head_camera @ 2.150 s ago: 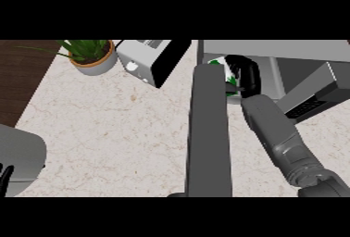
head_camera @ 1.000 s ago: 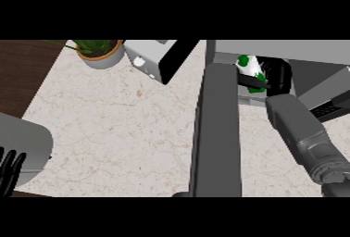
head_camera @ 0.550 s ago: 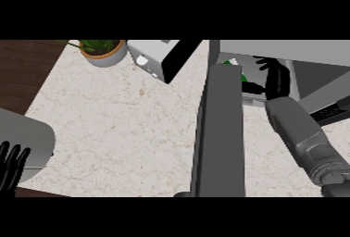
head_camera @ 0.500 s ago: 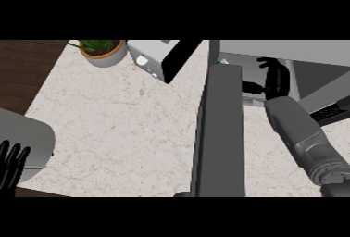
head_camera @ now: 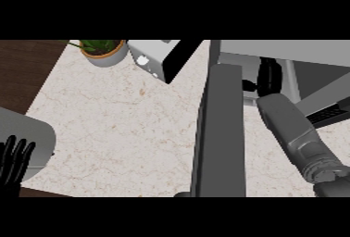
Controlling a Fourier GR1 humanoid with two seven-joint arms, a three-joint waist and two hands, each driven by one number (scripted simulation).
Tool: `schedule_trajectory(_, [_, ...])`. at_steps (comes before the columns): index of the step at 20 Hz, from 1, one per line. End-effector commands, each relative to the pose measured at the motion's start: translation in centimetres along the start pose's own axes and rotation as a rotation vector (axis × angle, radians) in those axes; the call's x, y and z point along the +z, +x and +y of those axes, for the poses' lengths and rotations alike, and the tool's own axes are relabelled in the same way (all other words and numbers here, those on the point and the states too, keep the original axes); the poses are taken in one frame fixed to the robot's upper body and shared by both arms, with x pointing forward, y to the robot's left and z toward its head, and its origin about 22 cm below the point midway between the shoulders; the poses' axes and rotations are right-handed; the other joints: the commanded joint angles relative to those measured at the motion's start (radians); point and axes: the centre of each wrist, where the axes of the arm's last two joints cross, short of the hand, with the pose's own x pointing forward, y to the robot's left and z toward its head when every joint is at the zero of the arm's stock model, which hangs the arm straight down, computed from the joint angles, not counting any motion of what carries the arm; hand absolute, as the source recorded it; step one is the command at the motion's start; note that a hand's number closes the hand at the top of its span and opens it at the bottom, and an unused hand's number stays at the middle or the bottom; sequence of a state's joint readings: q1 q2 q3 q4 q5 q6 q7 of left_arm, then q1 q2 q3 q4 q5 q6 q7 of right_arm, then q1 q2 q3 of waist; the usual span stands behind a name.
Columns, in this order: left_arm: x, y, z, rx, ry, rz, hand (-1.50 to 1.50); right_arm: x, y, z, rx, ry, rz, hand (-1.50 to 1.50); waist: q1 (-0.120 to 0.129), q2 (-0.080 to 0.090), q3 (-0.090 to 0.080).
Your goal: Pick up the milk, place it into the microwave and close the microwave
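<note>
Vanished since a second ago: green-and-white milk carton, no longer visible at black right hand (head_camera: 269, 76). Far left of long dark-grey open microwave door (head_camera: 219, 134), black left hand (head_camera: 14, 162) resting, fingers straight. Beyond, just right of that door, right hand inside grey microwave box (head_camera: 294, 47), fingers extended, holding nothing visible.

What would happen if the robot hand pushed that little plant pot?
The plant pot looks squat and wide, so it would probably slide on the smooth counter rather than tip. Its thin leaves would likely bend, not snap.
</note>
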State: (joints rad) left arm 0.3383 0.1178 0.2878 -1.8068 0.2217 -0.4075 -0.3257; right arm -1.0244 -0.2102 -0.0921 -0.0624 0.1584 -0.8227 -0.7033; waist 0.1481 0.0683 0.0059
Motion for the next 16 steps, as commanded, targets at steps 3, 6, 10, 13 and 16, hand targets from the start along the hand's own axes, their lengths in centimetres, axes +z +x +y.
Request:
schedule_trajectory(3, [-0.3,-0.1,-0.3,0.007,-0.014,-0.009,-1.5,0.1,0.2,0.2,0.011,0.027,-0.026,-1.5,0.002,-0.003,0.0])
schedule_trajectory(6, [-0.5,-0.5,-0.4,0.008,-0.011,0.017,-1.5,0.5,0.2,0.6,0.006,0.029,-0.021,-1.5,-0.014,-0.007,0.0])
schedule_trajectory(10, [0.1,-0.3,0.5,-0.003,-0.001,-0.003,-1.5,1.1,0.8,1.4,-0.002,0.034,-0.021,-1.5,-0.01,-0.014,-0.001])
schedule_trajectory(13, [-0.7,-1.0,-0.4,0.001,0.003,-0.003,-1.5,0.9,1.6,1.8,-0.035,0.055,-0.018,-1.5,-0.033,-0.018,-0.002])
schedule_trajectory(16, [-0.1,-0.6,0.8,-0.006,0.002,-0.001,-1.5,0.9,-0.3,0.4,-0.059,0.053,-0.026,-1.5,-0.037,-0.017,0.0])
